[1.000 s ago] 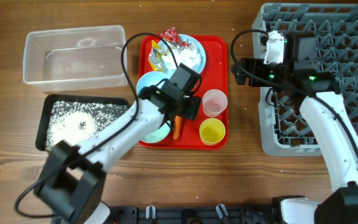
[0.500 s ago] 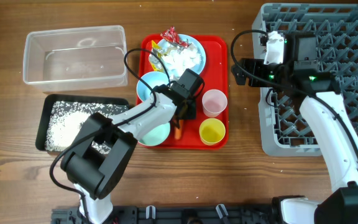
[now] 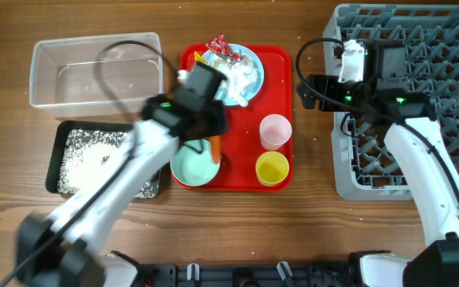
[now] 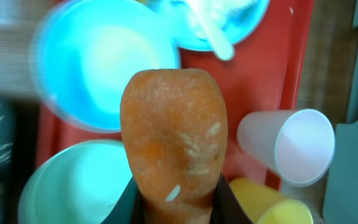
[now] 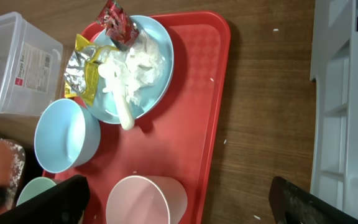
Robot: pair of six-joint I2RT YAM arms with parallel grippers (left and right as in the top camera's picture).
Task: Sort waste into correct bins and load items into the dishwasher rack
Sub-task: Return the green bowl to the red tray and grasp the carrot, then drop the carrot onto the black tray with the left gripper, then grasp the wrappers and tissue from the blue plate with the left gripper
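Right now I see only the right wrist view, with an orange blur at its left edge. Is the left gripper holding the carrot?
Observer: Yes. The left wrist view shows the left gripper shut on the orange carrot, above the red tray.
Operator: Thank you. I cannot find the yellow cup in my view. Where is it?
Observer: Overhead, the yellow cup stands upright on the red tray, beside the pink cup, on the side nearer the robot's base.
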